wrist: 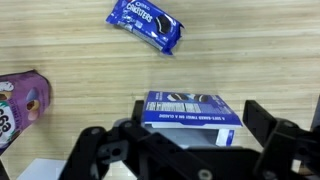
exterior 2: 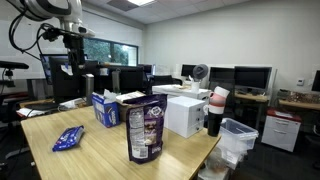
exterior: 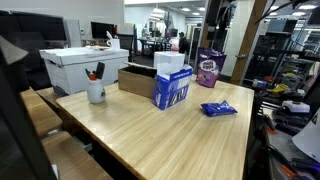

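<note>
One gripper (wrist: 185, 150) above wooden table (wrist: 80, 50), jaws spread wide, holding nothing, blue box (wrist: 190, 112) right under it, blue snack packet (wrist: 145, 24) beyond, purple bag (wrist: 22, 105) off to side

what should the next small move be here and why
Probably lower straight down toward the blue box. In the wrist view it lies between the fingers of the open end effector, with the snack packet and purple bag farther off. An exterior view shows the end effector high above the table.
</note>
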Available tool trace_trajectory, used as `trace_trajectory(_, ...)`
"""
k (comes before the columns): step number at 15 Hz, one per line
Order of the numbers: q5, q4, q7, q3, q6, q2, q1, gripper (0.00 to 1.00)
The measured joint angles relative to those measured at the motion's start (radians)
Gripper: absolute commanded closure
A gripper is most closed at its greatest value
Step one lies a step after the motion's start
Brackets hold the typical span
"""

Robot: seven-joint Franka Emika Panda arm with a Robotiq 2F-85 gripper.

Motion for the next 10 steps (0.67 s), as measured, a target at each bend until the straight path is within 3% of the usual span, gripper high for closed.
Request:
trace_trajectory(5, -0.115, 0.008, 0.226, 0.074, 0.048, 0.078, -0.004, 0.00)
trace_trajectory(10, -0.163, 0.034, 0.299, 0.097, 0.047, 0.132, -0.004, 0.00)
